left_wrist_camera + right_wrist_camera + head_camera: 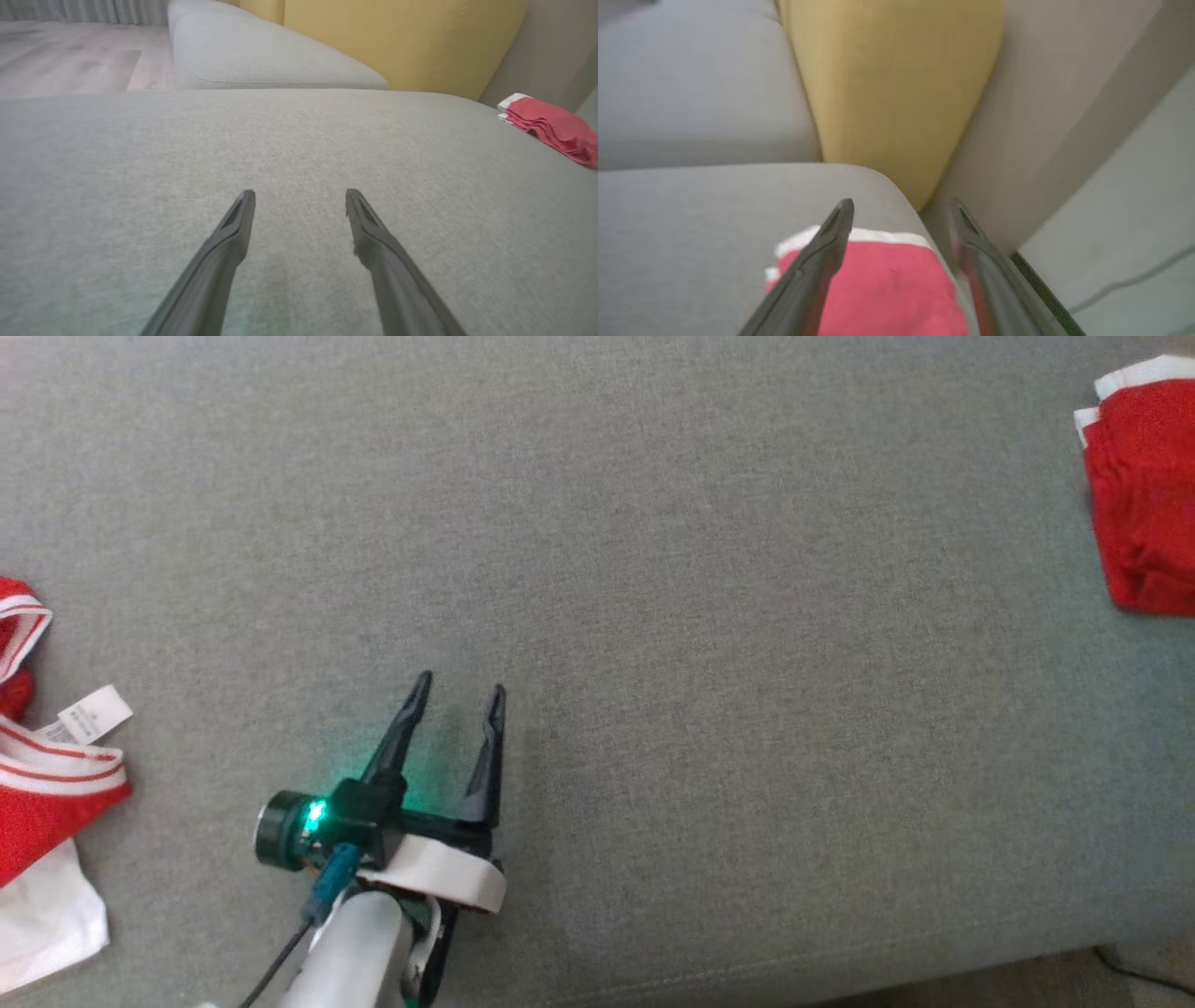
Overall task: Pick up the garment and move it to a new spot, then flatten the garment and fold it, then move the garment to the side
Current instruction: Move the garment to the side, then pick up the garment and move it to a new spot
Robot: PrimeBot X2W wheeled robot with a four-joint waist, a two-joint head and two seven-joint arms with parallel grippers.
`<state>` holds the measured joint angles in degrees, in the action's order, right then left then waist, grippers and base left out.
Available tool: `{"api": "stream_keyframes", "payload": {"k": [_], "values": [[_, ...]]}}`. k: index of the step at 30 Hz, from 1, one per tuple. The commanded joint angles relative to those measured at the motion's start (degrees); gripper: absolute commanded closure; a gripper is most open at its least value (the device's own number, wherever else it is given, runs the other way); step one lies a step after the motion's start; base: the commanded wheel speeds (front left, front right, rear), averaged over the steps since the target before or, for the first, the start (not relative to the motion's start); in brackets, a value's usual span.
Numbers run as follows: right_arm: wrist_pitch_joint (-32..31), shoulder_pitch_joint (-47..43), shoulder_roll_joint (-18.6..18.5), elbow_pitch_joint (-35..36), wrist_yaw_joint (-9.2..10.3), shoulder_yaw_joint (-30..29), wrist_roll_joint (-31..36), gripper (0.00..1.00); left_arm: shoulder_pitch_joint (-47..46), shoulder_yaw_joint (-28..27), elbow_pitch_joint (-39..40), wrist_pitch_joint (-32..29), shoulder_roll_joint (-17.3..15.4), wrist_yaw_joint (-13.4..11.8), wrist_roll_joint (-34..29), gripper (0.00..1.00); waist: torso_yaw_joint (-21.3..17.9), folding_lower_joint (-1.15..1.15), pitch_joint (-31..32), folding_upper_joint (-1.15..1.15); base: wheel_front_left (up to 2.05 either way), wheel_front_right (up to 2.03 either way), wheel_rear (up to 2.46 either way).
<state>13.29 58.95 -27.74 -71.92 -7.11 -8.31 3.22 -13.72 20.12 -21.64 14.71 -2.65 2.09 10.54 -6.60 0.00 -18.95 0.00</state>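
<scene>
Judging by how things lie, the last step, moving the garment to the side, looks all but finished. The folded red garment (1144,495) with its white trim rests in a compact stack at the far right corner of the grey seat cushion (747,616), close to where a yellow back cushion (896,84) meets that cushion's rear edge. The right gripper (902,204) hangs over the stack at that corner with its two dark fingers spread wide. The cloth lies beneath and between them, not pinched, although one finger is blurred and I cannot tell whether either tip touches the fabric. The left gripper (462,684) is low over the bare near-left part of the seat cushion, with its fingers wide apart and nothing in them. A loose heap of red-and-white clothing (47,784) with a white tag (93,714) lies at the cushion's left edge, well apart from the folded stack. The next move probably calls for lifting the right gripper straight up and clear of the corner, keeping the fingers spread so that no tip catches a layer and pulls the fold open. The stack sits close to the cushion's edge, so a sideways drag could tip it off.
</scene>
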Motion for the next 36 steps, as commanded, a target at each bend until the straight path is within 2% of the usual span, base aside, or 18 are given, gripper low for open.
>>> {"api": "stream_keyframes", "payload": {"k": [1, 4, 9, 13, 18, 25, 36], "values": [[1.13, -0.7, 2.95, 3.18, -0.37, -0.06, 0.78, 0.0, -0.62, -2.52, 1.93, 0.29, -0.22, -0.65, 0.19, 0.0, 0.17, 0.0, 0.85, 0.0, 0.0, 0.0, 0.0], [1.62, -2.52, 9.13, 7.73, -0.37, -1.33, 1.24, 0.0, 0.0, -4.29, 2.32, 0.29, -0.22, -1.74, 0.2, 0.0, 0.71, 0.0, 2.4, 0.0, 0.0, 0.0, 0.0], [1.69, -11.06, 18.9, 22.04, -0.37, -1.36, -1.13, 0.0, 1.24, -7.07, 2.62, 0.29, -0.22, -3.39, 0.05, 0.0, 2.53, 0.0, 5.27, 0.0, 0.0, 0.0, 0.0], [1.7, -19.94, 22.98, 30.39, -0.37, -0.16, -5.12, 0.0, 1.9, -9.15, 2.38, 0.29, -0.22, -4.56, 0.26, 0.0, 4.36, 0.0, 7.35, 0.0, 0.0, 0.0, 0.0], [1.7, -29.57, 24.54, 35.66, -0.37, 1.28, -6.73, 0.0, 2.93, -10.55, 1.61, 0.29, -0.22, -5.01, 0.23, 0.0, 6.08, 0.0, 9.86, 0.0, 0.0, 0.0, 0.0], [1.7, -36.77, 24.83, 38.3, -0.37, 3.42, -8.62, 0.0, 4.26, -12.45, -0.05, 0.29, -0.22, -4.93, -0.05, 0.0, 7.44, 0.0, 12.69, 0.0, 0.0, 0.0, 0.0], [1.71, -42.62, 24.85, 39.86, -0.37, 9.78, -9.87, 0.0, 7.14, -17.4, -3.27, 0.29, -0.23, -4.02, -3.17, 0.0, 7.72, 0.0, 17.63, 0.0, 0.0, 0.0, 0.0]]}}
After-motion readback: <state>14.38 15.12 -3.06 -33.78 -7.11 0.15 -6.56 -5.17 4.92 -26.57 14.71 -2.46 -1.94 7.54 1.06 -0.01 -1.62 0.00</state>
